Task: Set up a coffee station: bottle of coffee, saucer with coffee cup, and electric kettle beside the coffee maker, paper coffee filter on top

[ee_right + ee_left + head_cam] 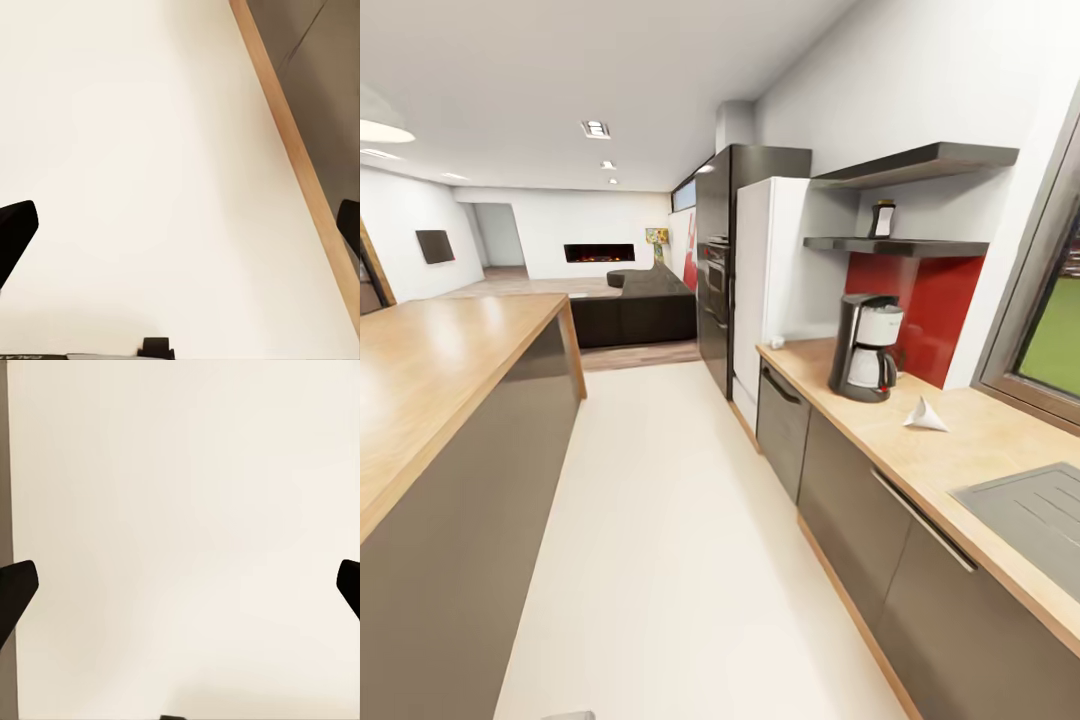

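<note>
A black and white drip coffee maker stands upright on the long wooden countertop along the right wall, in front of a red splashback panel. Its glass carafe faces away from the aisle, and no brand or writing can be made out on it. Near it, further along the countertop toward the camera, lies a white cone-shaped paper coffee filter, tipped on its side with its point up and toward the coffee maker. A dark bottle of coffee stands upright on the lower dark wall shelf above the coffee maker; its pale label is too blurred to read. A small white object sits at the far end of the countertop beside the white refrigerator; what it is cannot be told. A grey sink drainer is set into the countertop at the near right.

In the left wrist view, the left gripper hangs over the pale cream floor, its black jaws spread wide and holding nothing. In the right wrist view, the right gripper likewise has its jaws wide apart and empty, above the same floor beside a wooden plinth strip under grey cabinet fronts.
</note>
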Controlling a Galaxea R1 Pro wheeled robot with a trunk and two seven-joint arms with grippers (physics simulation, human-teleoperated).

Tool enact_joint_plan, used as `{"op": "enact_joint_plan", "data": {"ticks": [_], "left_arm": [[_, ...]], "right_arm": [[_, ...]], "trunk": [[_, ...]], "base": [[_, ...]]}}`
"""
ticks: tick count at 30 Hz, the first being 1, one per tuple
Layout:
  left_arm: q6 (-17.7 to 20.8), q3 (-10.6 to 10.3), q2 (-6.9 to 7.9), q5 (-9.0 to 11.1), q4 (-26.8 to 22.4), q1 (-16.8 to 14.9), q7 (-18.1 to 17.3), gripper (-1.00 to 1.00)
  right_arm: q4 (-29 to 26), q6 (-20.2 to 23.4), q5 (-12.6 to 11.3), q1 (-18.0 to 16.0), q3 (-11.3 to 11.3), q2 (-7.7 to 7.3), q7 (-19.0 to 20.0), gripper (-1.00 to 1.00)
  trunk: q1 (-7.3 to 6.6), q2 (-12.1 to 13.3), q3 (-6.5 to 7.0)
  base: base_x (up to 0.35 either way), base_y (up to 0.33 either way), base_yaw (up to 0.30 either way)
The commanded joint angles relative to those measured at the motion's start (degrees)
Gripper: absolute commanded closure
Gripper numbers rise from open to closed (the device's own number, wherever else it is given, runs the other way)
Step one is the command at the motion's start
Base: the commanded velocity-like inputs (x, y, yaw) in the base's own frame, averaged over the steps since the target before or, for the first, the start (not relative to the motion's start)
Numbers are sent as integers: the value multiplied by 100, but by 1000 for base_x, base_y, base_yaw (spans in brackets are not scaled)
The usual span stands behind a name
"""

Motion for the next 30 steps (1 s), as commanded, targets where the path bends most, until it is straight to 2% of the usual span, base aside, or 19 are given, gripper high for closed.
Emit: {"op": "enact_joint_plan", "data": {"ticks": [1,30], "left_arm": [[-19,4,4,23,6,-3,-2,-100],[-33,1,49,25,16,-5,-12,-100]], "right_arm": [[5,-16,2,-2,0,1,0,-100],[-1,-16,-4,-2,-31,3,-39,-100]], "trunk": [[5,-4,-3],[5,-4,-3]], "base": [[321,71,0],[328,93,0]]}}
